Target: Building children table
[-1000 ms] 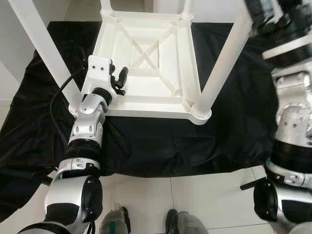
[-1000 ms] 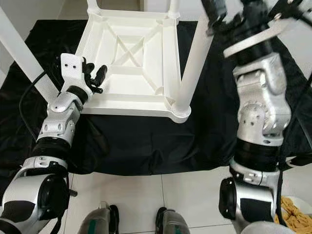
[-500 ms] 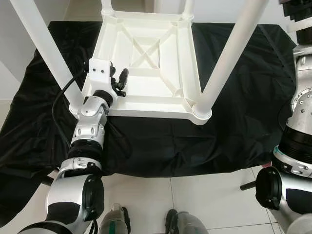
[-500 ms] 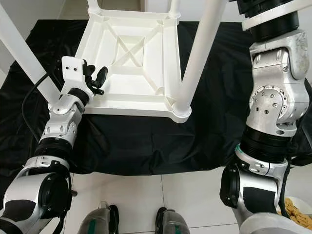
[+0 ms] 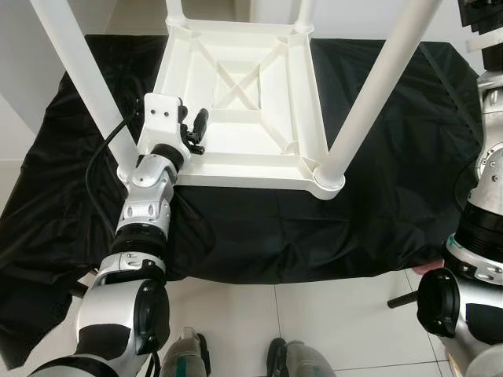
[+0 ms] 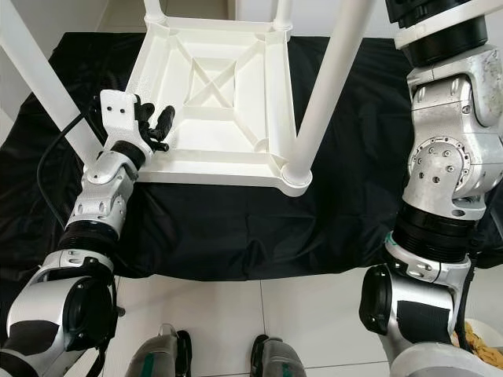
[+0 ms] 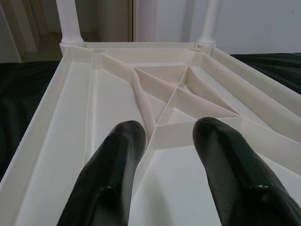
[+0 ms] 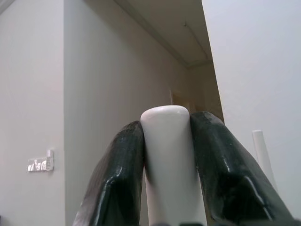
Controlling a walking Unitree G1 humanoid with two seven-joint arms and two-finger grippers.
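Left eye view: upside-down white table top (image 5: 240, 102) lying on a black cloth (image 5: 377, 196) spread over a raised table. Four legs standing up from its corners, near right leg (image 5: 369, 102) and near left leg (image 5: 86, 86) rising out of frame. Left gripper (image 5: 196, 129) hovering at the near left rim of the table top, fingers apart, holding nothing.

Right eye view: same layout (seen a touch further right), silver right arm (image 6: 448, 173) reaching up past the top edge beside the near right leg.

Left wrist view: two black fingers (image 7: 110, 179) spread wide above the ribbed underside, X-shaped ribs between them.

Right wrist view: right gripper (image 8: 165, 141) clamped on the rounded end of the near right leg, pads (image 8: 117, 179) pressed to both sides.
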